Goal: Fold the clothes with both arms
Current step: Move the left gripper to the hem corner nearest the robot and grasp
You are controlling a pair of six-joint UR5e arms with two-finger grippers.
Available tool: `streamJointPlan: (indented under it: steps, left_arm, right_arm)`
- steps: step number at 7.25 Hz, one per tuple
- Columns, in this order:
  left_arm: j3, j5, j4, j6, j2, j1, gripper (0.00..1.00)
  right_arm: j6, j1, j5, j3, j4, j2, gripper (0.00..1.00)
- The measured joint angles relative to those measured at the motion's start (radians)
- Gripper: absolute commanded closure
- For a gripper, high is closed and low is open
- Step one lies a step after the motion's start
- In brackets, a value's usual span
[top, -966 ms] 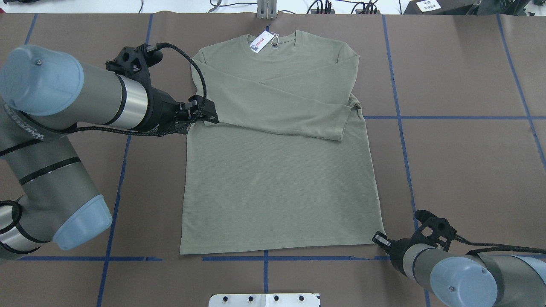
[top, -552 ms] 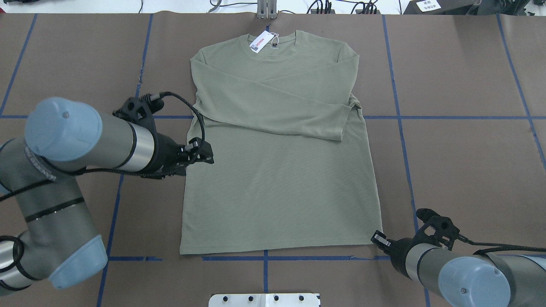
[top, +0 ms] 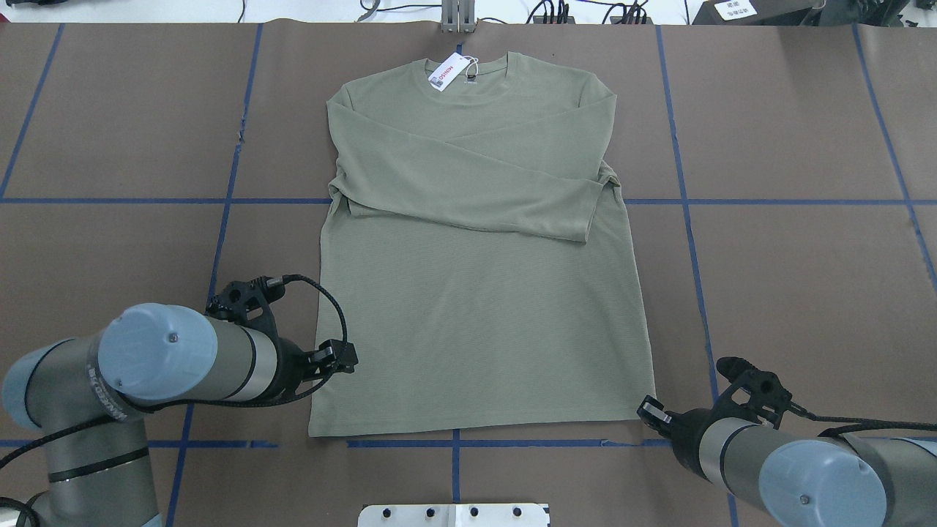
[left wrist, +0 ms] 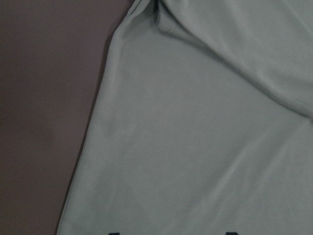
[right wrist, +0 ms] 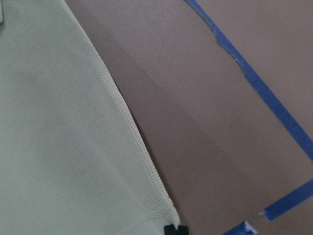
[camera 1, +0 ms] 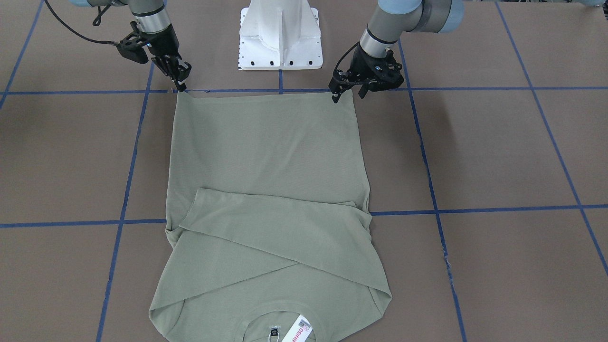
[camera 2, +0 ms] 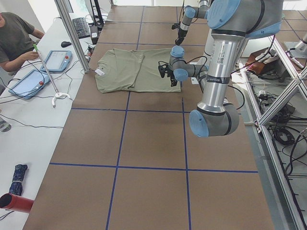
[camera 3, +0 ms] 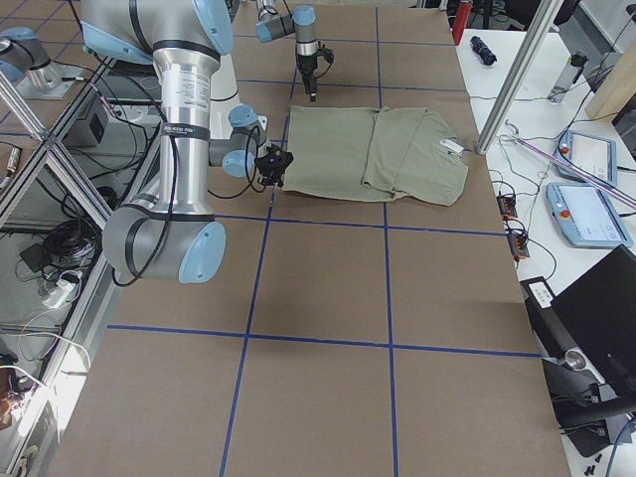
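With both sleeves already crossed over its chest, the shirt lies flat on the table, body fold not yet begun: the right claw looks pinched on one hem corner, the left claw hangs wide over the other.

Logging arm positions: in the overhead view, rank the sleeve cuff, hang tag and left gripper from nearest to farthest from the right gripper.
From the right gripper, at the near right corner of the shirt:
1. Sleeve cuff, on the shirt's right side.
2. Left gripper, by the shirt's left edge.
3. Hang tag, at the far collar.
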Motion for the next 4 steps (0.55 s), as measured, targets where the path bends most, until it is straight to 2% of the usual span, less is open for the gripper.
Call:
streamJointPlan:
  steps: [1,3,4]
  left_arm:
    - [0.001,0.002,0.003,-0.028,0.02,0.03,0.25]
    - [0.008,0.003,0.005,-0.069,0.034,0.078,0.36]
    - [0.013,0.004,0.006,-0.075,0.036,0.09,0.36]
  right_arm:
    - [0.0,0.001,0.0,0.0,0.0,-0.001,1.0]
    - [0.0,0.002,0.0,0.001,0.0,-0.002,1.0]
    - [0.0,0.002,0.0,0.002,0.0,-0.002,1.0]
